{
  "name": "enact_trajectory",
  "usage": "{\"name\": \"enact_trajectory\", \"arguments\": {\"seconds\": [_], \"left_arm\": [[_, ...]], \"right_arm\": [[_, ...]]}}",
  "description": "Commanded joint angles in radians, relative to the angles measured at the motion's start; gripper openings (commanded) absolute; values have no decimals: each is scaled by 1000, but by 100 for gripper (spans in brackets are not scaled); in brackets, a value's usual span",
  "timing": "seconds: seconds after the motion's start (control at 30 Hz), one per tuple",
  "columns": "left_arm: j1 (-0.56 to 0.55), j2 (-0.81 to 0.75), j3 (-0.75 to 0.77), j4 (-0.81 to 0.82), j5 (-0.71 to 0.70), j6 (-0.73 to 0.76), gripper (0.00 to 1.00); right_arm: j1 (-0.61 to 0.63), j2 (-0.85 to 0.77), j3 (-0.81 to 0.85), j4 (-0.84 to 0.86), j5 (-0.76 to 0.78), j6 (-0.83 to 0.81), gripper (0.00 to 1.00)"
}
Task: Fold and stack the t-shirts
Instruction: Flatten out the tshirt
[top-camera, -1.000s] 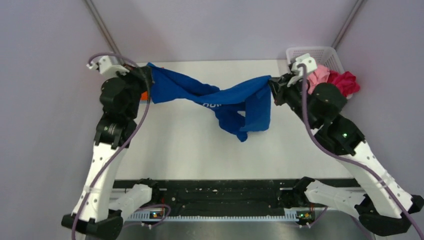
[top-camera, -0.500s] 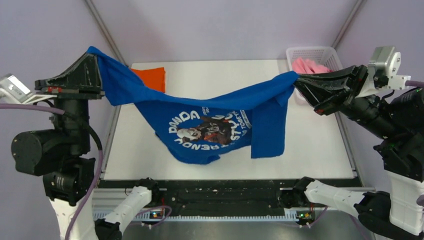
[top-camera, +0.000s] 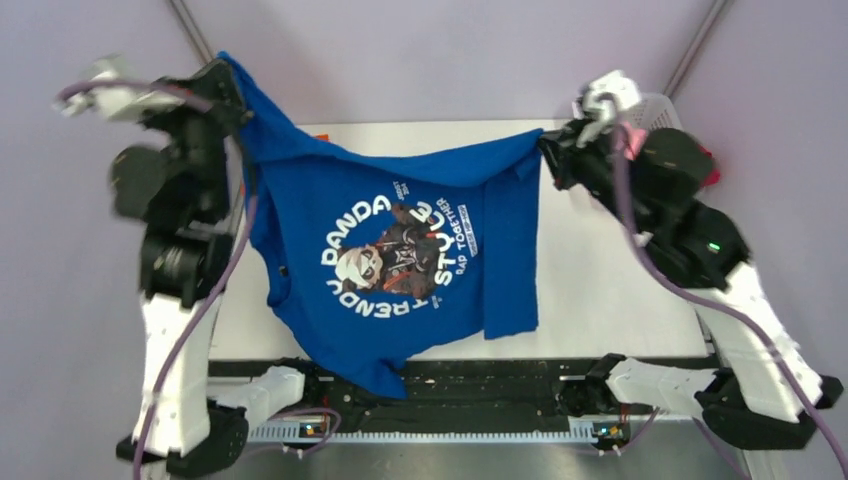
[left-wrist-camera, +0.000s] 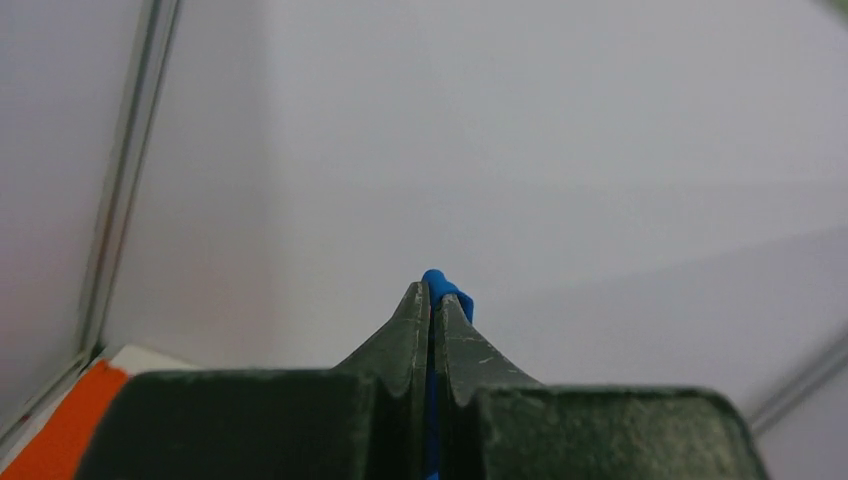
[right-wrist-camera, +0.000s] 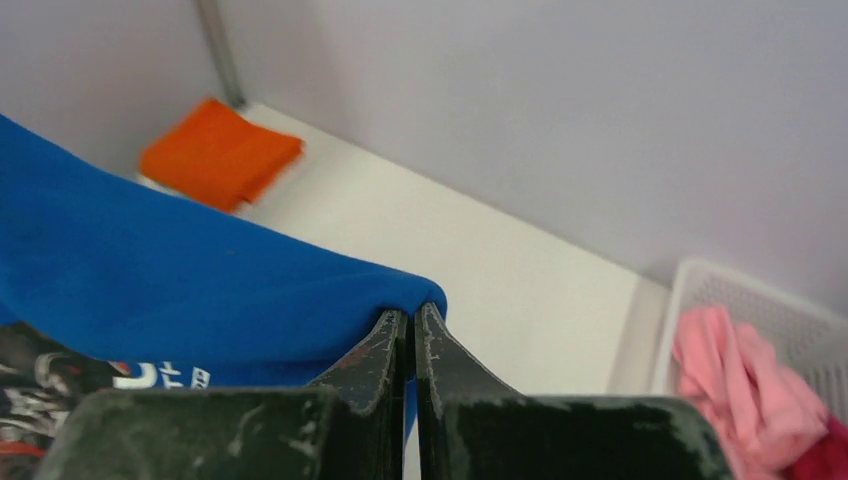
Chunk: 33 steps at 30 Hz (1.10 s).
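Note:
The royal blue t-shirt (top-camera: 400, 260) hangs spread between both grippers, its round white-lettered print facing the top camera and its hem near the table's front edge. My left gripper (top-camera: 225, 70) is shut on its top left corner, held high; a blue fold (left-wrist-camera: 441, 284) pokes past the left gripper's tips (left-wrist-camera: 432, 290). My right gripper (top-camera: 545, 155) is shut on the top right corner; the blue shirt (right-wrist-camera: 180, 290) bunches at the right gripper's tips (right-wrist-camera: 415, 315). A folded orange t-shirt (right-wrist-camera: 220, 152) lies at the table's back left. Pink (right-wrist-camera: 735, 370) and magenta (right-wrist-camera: 825, 455) shirts lie in the basket.
The white lattice basket (top-camera: 655, 105) stands at the back right corner, behind my right arm. The white table (top-camera: 600, 270) shows bare to the right of the hanging shirt. Grey walls and two metal frame poles close in the back.
The shirt has swung from a low sag to a hanging spread with its print sideways. My left gripper rose and moved inward. My right arm swung inward, in front of the basket.

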Motion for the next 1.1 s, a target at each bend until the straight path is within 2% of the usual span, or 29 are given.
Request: {"name": "enact_trajectory", "arguments": {"seconds": [0.0,0.13,0.2,0.27,0.37,0.43,0.47,0.5,0.53,0.57,0.6,0.63,0.73,0.87,0.97,1.07], "left_arm": [[8,272,-121,56,-278,42,0],[33,629,-51,47,-268,21,0],[40,801,49,26,-250,16,0],[44,975,176,6,-250,17,7],[60,1222,430,-76,-173,-9,26],[65,1349,616,-167,-121,-32,36],[65,1380,666,-172,-115,-38,45],[65,1388,672,-149,-111,-37,60],[65,1378,649,-117,-104,-31,77],[65,1358,612,-86,-101,-26,88],[65,1329,568,-65,-98,-24,93],[65,1299,511,-51,-93,-24,95],[63,1203,395,-60,-77,-49,97],[53,1033,233,-150,-1,-122,99],[21,866,-19,-120,68,-167,99],[-29,705,-299,-24,152,-206,99]], "right_arm": [[-110,104,-185,94,214,43,0],[-328,225,-349,247,17,122,0],[-420,334,-372,308,-86,143,0],[-480,489,-370,397,-186,120,0],[-514,707,-272,511,-168,49,14],[-525,838,-164,536,-86,30,31],[-531,894,-110,536,-49,26,39],[-532,937,-54,523,-9,28,45],[-531,968,-8,503,24,29,56],[-531,983,21,484,35,29,77],[-531,982,29,473,40,35,95],[-532,971,18,468,43,47,98],[-531,875,-88,480,28,112,99],[-530,688,-284,440,12,278,99],[-517,529,-439,367,-24,405,99],[-430,405,-594,308,14,464,98]]}}
